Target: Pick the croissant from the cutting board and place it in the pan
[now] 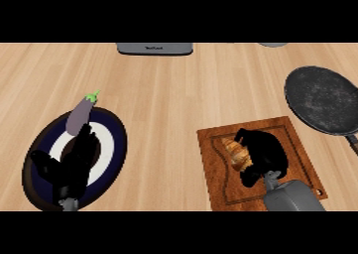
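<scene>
We watch right robot hand (264, 151) on cutting board (216, 191), fingers curled round croissant (238, 155), grasping it. Croissant on board, not in pan (327, 99). Pan up and right, just beside board's corner, handle toward us. Left robot hand (73, 166) rests over dark plate (117, 131), fingers relaxed; eggplant (81, 114) on plate's far rim. Our worry: croissant mostly hidden, grip perhaps on one end only, pastry could slide out during lift. Pan rim could catch it on crossing.
</scene>
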Available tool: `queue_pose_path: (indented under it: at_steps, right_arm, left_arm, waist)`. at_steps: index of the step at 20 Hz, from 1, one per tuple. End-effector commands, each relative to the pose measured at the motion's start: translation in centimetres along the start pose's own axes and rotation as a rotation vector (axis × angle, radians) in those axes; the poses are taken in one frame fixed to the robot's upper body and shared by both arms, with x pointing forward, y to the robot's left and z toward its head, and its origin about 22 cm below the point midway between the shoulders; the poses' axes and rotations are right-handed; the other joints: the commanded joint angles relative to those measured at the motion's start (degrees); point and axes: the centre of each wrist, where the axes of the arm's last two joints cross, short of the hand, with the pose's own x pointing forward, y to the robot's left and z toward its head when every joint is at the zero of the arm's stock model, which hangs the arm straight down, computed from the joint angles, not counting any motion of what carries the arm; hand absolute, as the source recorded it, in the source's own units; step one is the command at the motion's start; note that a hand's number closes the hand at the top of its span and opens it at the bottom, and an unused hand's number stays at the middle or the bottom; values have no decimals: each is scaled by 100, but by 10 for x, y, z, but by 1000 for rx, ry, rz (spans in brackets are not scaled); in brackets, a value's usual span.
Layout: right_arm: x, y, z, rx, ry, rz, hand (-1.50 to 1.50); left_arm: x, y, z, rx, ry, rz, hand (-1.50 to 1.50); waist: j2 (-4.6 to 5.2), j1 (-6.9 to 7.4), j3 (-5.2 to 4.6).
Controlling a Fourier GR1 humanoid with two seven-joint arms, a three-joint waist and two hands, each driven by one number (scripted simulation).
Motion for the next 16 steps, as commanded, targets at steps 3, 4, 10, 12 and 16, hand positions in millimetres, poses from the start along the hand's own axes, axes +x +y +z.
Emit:
queue_pose_path:
  at_steps: [3,4,10,12,16]
  right_arm:
    - [1,17,45,70,-355,167,150]
    - [7,9,47,6,-349,171,150]
    - [1,-33,81,-390,-414,116,150]
    - [2,-55,90,-527,-376,46,150]
    - [-20,-80,114,-592,-344,-36,150]
  left_arm:
    - [-7,-2,-3,38,39,6,0]
    - [-4,-2,6,9,42,-3,0]
    - [-1,7,3,44,29,3,0]
    - [-17,8,8,45,42,14,0]
    - [-3,-6,9,30,34,14,0]
  waist:
    - [43,-175,26]
    - [44,-122,28]
    - [26,-218,27]
    - [28,-238,24]
    - [46,-164,30]
